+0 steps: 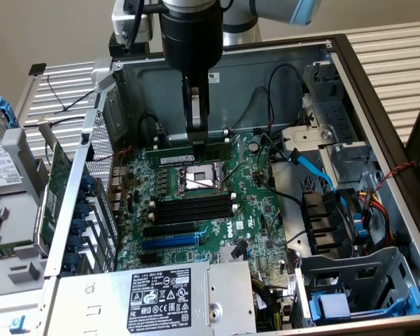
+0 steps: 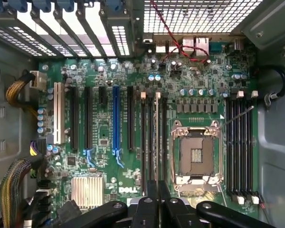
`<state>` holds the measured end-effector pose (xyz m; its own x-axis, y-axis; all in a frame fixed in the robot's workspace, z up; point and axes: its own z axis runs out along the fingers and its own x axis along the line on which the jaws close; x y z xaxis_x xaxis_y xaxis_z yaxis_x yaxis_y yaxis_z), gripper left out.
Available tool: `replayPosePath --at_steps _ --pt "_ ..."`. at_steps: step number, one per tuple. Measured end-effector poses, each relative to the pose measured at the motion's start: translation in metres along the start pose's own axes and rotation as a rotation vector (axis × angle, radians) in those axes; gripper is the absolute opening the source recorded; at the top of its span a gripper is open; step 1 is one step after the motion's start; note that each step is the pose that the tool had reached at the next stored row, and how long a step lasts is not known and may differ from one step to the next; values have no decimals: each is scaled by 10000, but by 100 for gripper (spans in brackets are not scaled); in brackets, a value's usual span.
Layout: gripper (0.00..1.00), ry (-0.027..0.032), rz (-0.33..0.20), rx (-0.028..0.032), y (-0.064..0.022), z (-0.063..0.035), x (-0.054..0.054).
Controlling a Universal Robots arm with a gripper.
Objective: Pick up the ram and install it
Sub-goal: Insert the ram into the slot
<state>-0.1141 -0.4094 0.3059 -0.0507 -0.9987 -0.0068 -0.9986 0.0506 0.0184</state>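
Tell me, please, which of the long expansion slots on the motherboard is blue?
The blue slot, flanked by black ones, lies between the white slot and the processor socket; every other is black or white.

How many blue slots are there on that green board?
1: a long blue slot standing among the black slots, away from the metal socket. Others may be hidden.

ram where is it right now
In the exterior view the ram is gripped in the hand, low over the motherboard, just on the far side of the CPU socket from the camera.
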Motion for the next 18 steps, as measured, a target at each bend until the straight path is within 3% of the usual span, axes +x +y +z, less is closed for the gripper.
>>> replayPosePath --at_steps 18 --pt "13 0 1 0 2 311 3"
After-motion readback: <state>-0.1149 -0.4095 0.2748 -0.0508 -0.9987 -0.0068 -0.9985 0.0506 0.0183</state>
